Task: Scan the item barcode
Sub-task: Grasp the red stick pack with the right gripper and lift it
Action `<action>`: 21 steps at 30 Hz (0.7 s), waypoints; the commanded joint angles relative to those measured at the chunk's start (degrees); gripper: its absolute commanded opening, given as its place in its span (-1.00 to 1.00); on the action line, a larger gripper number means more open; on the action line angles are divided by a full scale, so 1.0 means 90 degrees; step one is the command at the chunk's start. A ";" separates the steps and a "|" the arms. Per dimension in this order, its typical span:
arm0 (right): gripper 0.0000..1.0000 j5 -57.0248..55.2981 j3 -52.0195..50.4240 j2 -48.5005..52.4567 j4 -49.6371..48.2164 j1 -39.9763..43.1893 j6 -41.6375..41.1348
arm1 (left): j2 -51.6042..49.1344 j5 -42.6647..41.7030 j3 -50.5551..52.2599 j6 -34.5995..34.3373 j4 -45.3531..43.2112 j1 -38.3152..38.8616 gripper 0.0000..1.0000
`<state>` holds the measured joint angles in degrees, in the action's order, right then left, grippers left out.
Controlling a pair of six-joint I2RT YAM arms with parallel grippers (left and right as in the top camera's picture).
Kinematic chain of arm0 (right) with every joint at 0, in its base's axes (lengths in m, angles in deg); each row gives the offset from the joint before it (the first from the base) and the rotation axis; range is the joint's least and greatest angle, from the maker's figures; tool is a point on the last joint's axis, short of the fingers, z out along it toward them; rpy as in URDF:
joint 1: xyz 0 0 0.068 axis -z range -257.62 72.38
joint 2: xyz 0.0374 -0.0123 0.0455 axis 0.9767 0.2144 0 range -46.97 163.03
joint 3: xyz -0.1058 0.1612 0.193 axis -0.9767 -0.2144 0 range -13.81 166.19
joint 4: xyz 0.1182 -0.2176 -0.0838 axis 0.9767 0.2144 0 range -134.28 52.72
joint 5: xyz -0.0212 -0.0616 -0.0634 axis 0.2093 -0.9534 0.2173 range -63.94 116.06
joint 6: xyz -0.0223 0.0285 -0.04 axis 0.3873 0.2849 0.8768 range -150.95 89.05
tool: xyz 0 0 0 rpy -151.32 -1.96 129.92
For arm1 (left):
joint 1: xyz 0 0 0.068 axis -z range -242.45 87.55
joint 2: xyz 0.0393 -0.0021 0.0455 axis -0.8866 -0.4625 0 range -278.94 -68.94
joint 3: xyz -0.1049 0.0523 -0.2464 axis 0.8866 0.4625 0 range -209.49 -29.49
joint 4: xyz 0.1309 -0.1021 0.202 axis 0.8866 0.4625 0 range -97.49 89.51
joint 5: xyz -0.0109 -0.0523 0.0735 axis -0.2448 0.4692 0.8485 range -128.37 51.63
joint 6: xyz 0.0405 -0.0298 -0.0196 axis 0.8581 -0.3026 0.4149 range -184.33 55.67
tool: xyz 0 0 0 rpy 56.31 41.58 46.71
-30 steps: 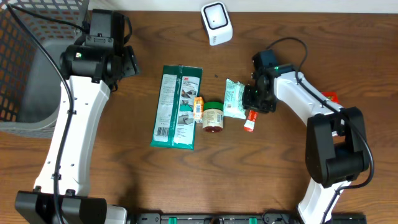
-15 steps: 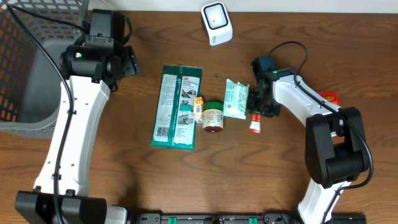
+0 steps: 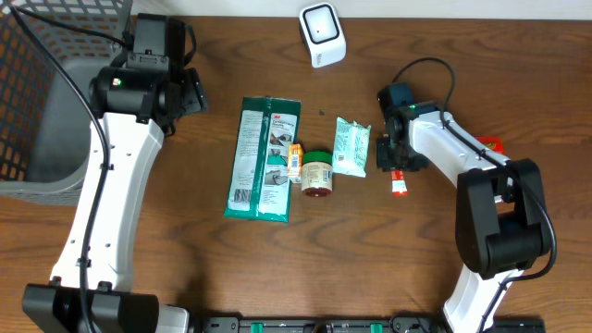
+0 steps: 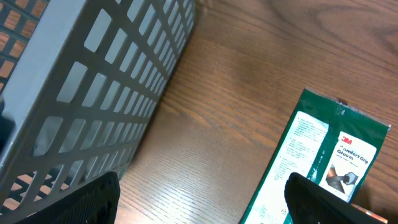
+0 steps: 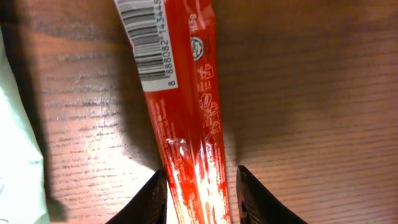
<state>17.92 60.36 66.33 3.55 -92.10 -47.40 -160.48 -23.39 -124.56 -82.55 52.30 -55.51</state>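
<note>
Two arms reach over a brown wooden tabletop (image 3: 231, 268), and the right one is at the task's thing. The right pincer (image 3: 398, 168) straddles a slim red packet (image 3: 400, 183), one finger along each long side. In the right wrist view the red packet (image 5: 180, 93) runs up and away from the fingers (image 5: 146, 199), with its barcode (image 5: 149, 43) on the face turned up to the camera. Whether the packet rests on the wood or hangs just above it cannot be told. It is just to the right of a pale green pouch (image 3: 351, 146), apart from it. The white scanner (image 3: 321, 32) stands near the far edge of the tabletop, well away from the packet. Left of the pouch lies a small jar with a green lid (image 3: 317, 174), with a little orange item (image 3: 295, 160) touching its left side. Left of them is a long green 3M pack (image 3: 265, 157), lying flat. The left pincer (image 4: 202, 186) is spread wide with nothing between its fingers. It hangs over bare wood between the green pack and a grey mesh basket (image 3: 37, 102) at the left edge. A bit of something red-orange (image 3: 490, 143) shows beside the right arm, too hidden to identify.
</note>
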 commanded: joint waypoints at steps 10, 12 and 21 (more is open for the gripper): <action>-0.27 0.0053 0.0658 -0.0163 0.1093 -0.0245 0.0561 | -0.0012 0.0083 -0.0007 -0.0061 0.0017 -0.0019 0.70; -0.31 0.0063 0.0656 -0.0160 0.1175 -0.0287 0.0576 | -0.0012 0.0083 -0.0007 -0.0061 0.0015 -0.0019 0.70; -0.53 -0.0010 0.0464 -0.0158 0.1353 -0.0313 0.0571 | -0.0012 0.0083 -0.0007 -0.0061 0.0017 -0.0019 0.70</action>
<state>18.58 65.48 66.19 16.03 -94.57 -42.57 -160.48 -23.39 -124.56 -82.55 52.30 -55.51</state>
